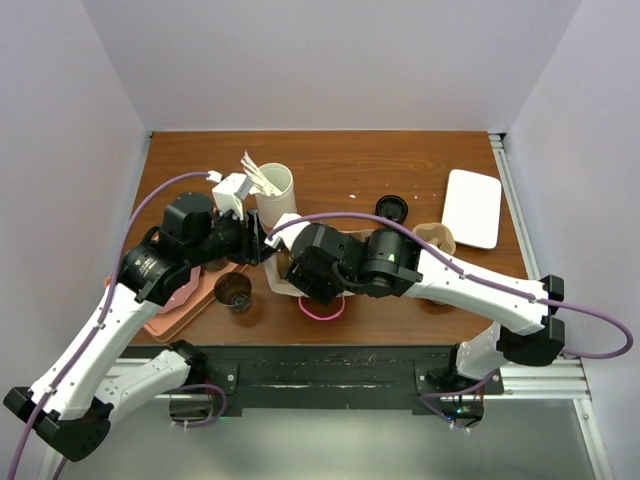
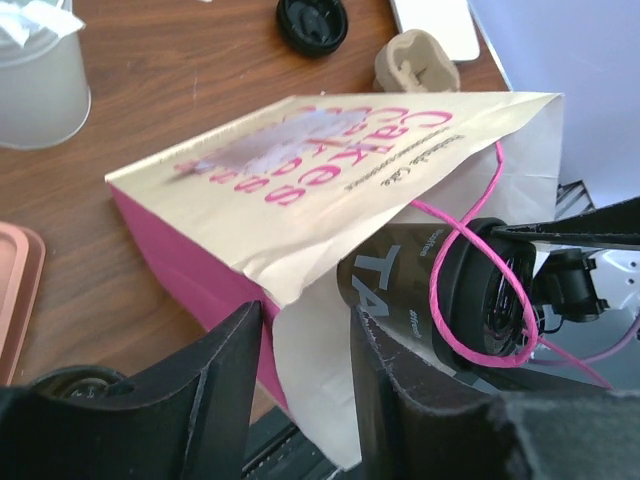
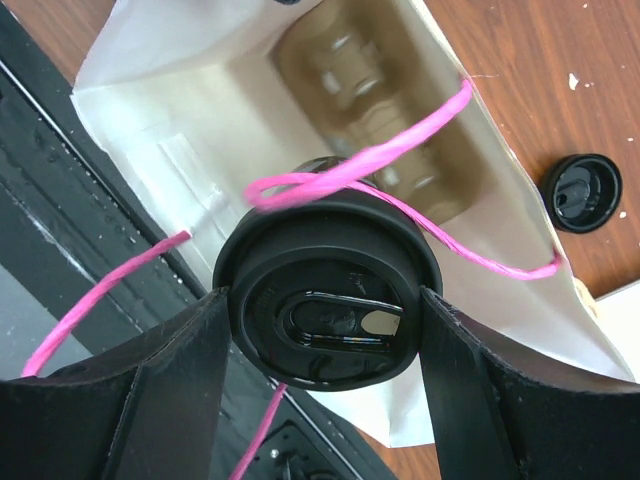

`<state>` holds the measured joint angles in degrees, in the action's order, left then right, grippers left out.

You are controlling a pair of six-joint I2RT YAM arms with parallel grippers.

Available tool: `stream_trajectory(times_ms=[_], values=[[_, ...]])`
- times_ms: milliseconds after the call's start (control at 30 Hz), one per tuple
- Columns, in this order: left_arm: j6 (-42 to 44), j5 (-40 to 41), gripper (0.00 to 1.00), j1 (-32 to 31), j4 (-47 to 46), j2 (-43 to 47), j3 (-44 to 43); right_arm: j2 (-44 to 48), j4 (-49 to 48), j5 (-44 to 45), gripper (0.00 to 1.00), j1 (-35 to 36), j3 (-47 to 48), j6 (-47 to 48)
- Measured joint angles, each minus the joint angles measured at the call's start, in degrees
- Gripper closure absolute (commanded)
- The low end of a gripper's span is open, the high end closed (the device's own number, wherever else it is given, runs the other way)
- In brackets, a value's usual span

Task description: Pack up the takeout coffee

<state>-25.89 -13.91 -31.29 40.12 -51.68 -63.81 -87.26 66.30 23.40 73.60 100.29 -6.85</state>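
The takeout coffee (image 3: pixel 325 300), a dark cup with a round black lid, is held tilted, lid up, at the mouth of a cream paper bag (image 2: pixel 300 190) with pink lettering. My right gripper (image 3: pixel 325 312) is shut on the lid's rim, one finger on each side. A pink string handle (image 3: pixel 360 165) loops across the lid. My left gripper (image 2: pixel 305 335) stands open astride the bag's lower white flap (image 2: pixel 315 370), and its right finger lies next to the cup's wall (image 2: pixel 400 275). In the top view both wrists meet over the bag (image 1: pixel 283 283) and hide most of it.
A tan pulp carrier (image 3: pixel 370 90) sits deep inside the bag. Another tan carrier piece (image 1: pixel 435 237), a loose black lid (image 1: pixel 392 207) and a white tray (image 1: pixel 472 207) lie to the right. The white cup of stirrers (image 1: pixel 272 192) stands behind; a pink tray (image 1: pixel 175 300) and an open brown cup (image 1: pixel 233 290) sit to the left.
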Motion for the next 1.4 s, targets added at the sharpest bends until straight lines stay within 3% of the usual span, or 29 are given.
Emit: stream_trajectory(times_ms=[267, 500, 733, 900, 1067, 1167, 1200, 1233, 1400], values=[[0.0, 3.1, 0.45, 0.0, 6.0, -1.9, -0.4, 1.9, -6.8, -0.1, 0.64, 0.0, -6.4, -0.5], [1.2, 5.0, 0.72, 0.0, 6.9, -3.7, -0.5, 2.4, -8.7, 0.2, 0.62, 0.0, -7.0, -0.6], [1.2, 2.4, 0.73, 0.0, 3.3, -4.0, 0.2, 2.1, -9.2, 1.0, 0.61, 0.0, -5.2, 5.1], [1.7, -0.6, 0.87, 0.0, 2.0, -4.0, 0.9, 3.2, -11.1, 0.7, 0.61, -1.2, -7.1, 12.5], [2.1, -2.9, 0.89, 0.0, 0.2, -3.1, 2.2, 4.6, -11.8, -0.7, 0.62, -4.3, -9.2, 17.4], [2.6, -4.3, 0.85, 0.0, -0.4, -1.7, 3.7, 6.3, -12.9, -2.1, 0.63, -5.8, -11.5, 19.4], [2.8, -4.7, 0.67, 0.0, -0.5, -1.4, 3.9, 7.1, -13.2, -2.5, 0.64, -6.0, -12.7, 20.0], [3.0, -5.3, 0.58, 0.0, -0.9, -1.1, 4.2, 7.8, -13.2, -3.5, 0.64, -6.1, -13.9, 20.5], [3.6, -7.1, 0.56, 0.0, -1.8, -0.9, 4.5, 9.5, -13.2, -7.3, 0.66, -5.5, -16.8, 21.4]])
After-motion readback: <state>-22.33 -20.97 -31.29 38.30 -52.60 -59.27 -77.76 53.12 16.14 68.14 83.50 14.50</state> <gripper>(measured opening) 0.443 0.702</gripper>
